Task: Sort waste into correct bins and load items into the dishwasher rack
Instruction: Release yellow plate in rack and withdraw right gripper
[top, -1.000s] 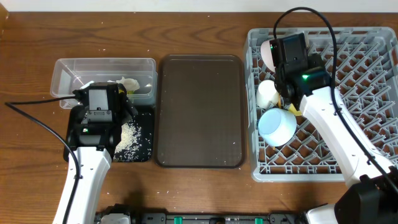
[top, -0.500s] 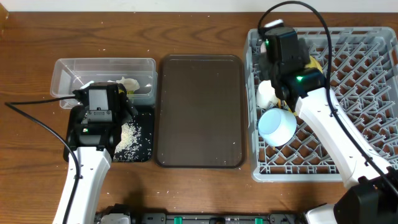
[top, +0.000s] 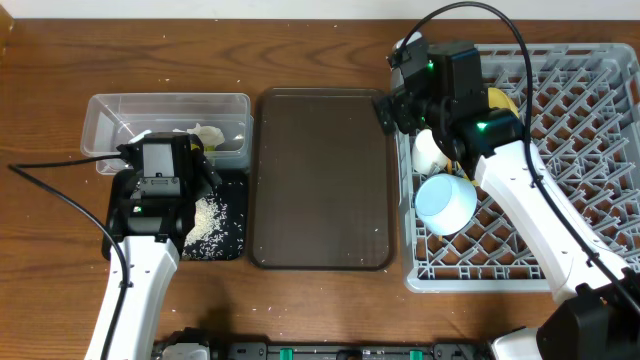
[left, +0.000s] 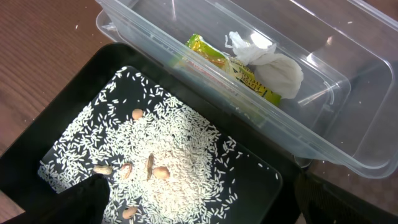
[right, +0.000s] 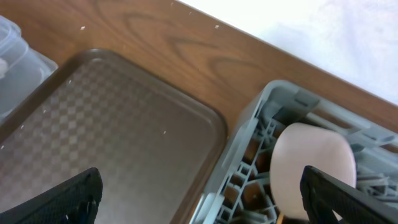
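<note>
Right arm at the far-left corner of the dishwasher rack (top: 600, 160). The right fingers (right: 62, 199) are standing spread wide and carrying nothing, straddling the rack's corner wall. The pale pinkish bowl (right: 314, 158) is sitting inside that corner on its edge, just beside the finger on the rack side and touching neither finger. The other finger is hanging over the brown serving tray (top: 320, 180), which is showing nothing on it.

This is the relation that matters: the bowl is lying toward the rack interior from the fingers, so any move away would best go up or toward the serving tray to avoid knocking it.

Deeper in the rack the white cup (top: 430, 150), the light blue bowl (top: 445, 203) and the yellow plate (top: 500, 100) are resting among the pegs; the chopsticks cannot be made out.

Well apart across the counter (top: 320, 40), the left fingers (left: 81, 202) are also spread and empty, hovering over the black tray (left: 81, 93) of rice grains (left: 168, 149). The clear tub (left: 348, 81) beside it is holding the snack wrapper (left: 230, 65) and the tissue (left: 273, 65). Sorting appears nearly complete.
</note>
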